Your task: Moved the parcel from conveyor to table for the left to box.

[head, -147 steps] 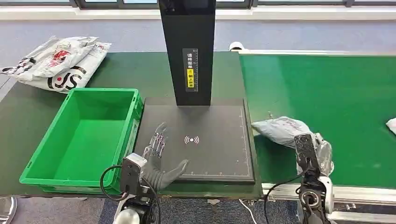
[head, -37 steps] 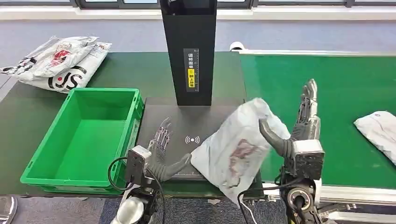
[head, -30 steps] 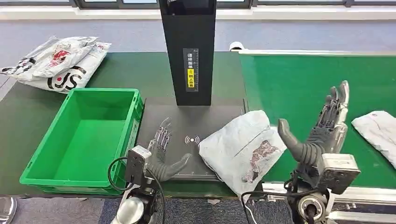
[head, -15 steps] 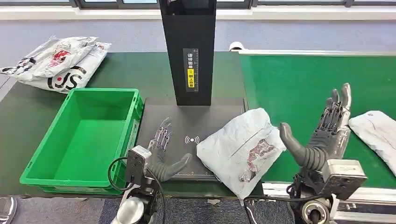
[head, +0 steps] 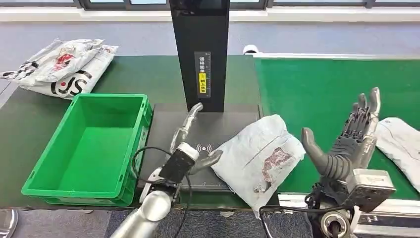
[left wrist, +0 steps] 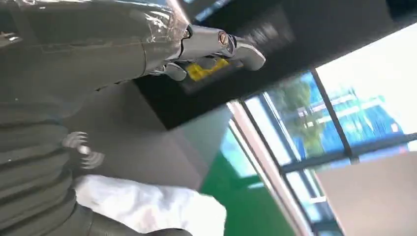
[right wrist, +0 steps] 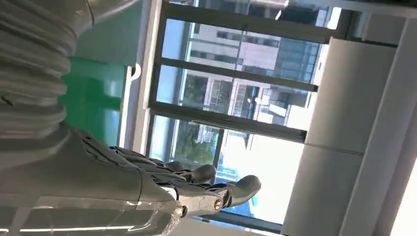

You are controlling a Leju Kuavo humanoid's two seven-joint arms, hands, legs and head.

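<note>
Across the right edge of the black scanner pad (head: 208, 130) lies the grey parcel (head: 257, 158), flat and released, its long axis running diagonally from the pad's near right corner, where it overhangs the table's front edge, up toward the green conveyor (head: 322, 94); a dark red print shows on its upper face. The left hand (head: 190, 144) reaches over the pad with its fingers stretched straight toward the foot of the black scanner post (head: 199, 54), and its thumb lies at the parcel's left edge, touching or just short of it; it grasps nothing. The right hand (head: 346, 144) stands over the conveyor just right of the parcel, fingers spread upward and thumb out, empty and apart from it. Another grey parcel (head: 402, 141) lies on the conveyor's right edge. At the pad's left stands a green crate (head: 84, 144), and printed bags (head: 62, 67) lie at the table's far left corner.
</note>
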